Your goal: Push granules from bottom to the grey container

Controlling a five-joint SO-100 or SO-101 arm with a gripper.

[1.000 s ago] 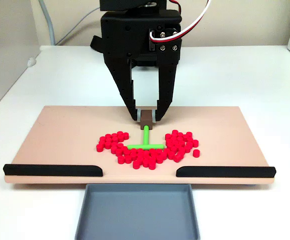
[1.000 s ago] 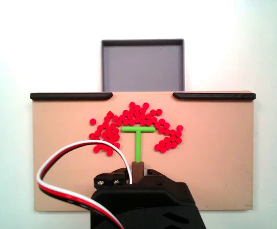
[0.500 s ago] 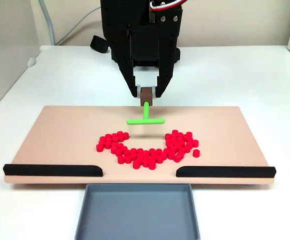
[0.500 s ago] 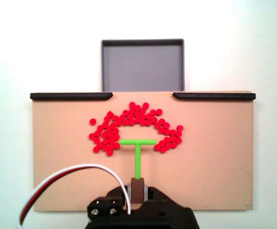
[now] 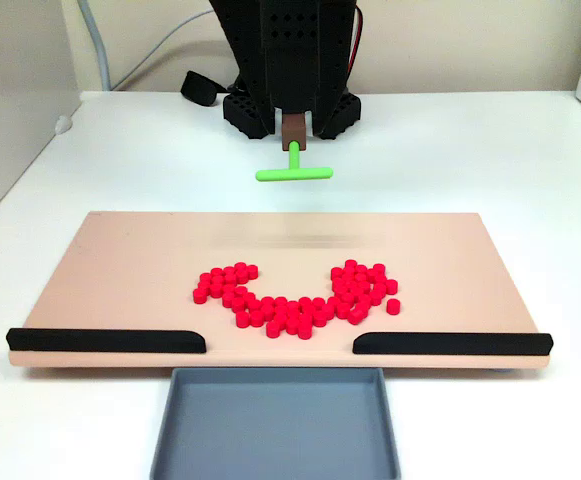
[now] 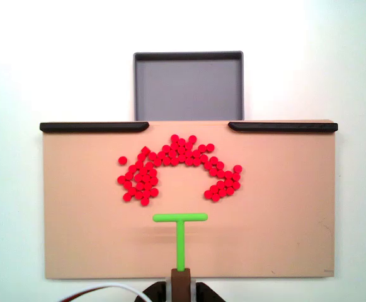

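Observation:
The red granules (image 5: 280, 318) (image 6: 181, 148) lie in a U-shaped arc on the tan board (image 5: 130, 270) (image 6: 283, 189), close to the gap between two black strips. Just past that gap sits the grey container (image 5: 275, 430) (image 6: 188, 88), with nothing in it. In both fixed views my black gripper (image 5: 293, 130) (image 6: 181, 290) is shut on the brown handle of the green T-shaped pusher (image 5: 293, 173) (image 6: 180, 219). The pusher hangs raised above the board's far side, its crossbar well clear of the granules.
Two black strips (image 5: 105, 341) (image 5: 452, 344) line the board's edge on either side of the gap. The arm's black base (image 5: 250, 110) stands on the white table behind the board. A grey cable (image 5: 95, 45) runs at the back left.
The gripper has lifted the pusher out of the granule arc and drawn it back, away from the container. The granules have stayed put.

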